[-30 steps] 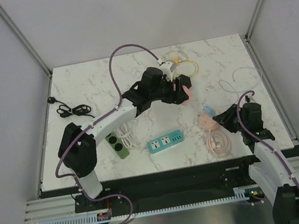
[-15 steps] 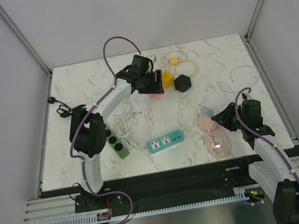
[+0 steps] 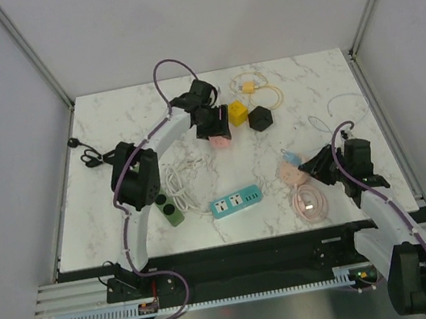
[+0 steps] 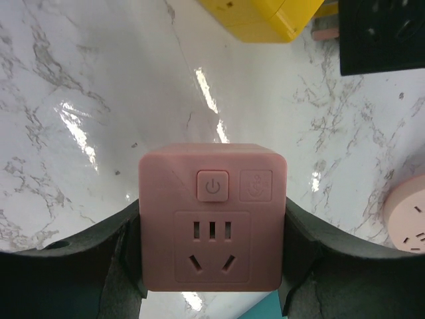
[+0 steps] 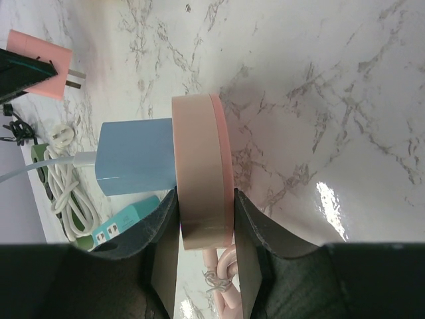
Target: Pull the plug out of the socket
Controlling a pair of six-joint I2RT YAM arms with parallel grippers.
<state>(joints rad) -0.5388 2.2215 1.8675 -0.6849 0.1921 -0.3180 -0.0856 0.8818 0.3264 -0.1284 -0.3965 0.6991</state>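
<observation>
left jaws wide, gripping pink cube adapter; right jaws pinching round pink socket, blue plug inserted.

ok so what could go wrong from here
1. The left hand is full of the cube, so nothing is free to pull the plug.
2. The right hand pinches the socket only by its thin rim, so a pull could twist it loose.

left arm — stretched far forward, jaws gripping | right arm — low and near, jaws gripping
</observation>
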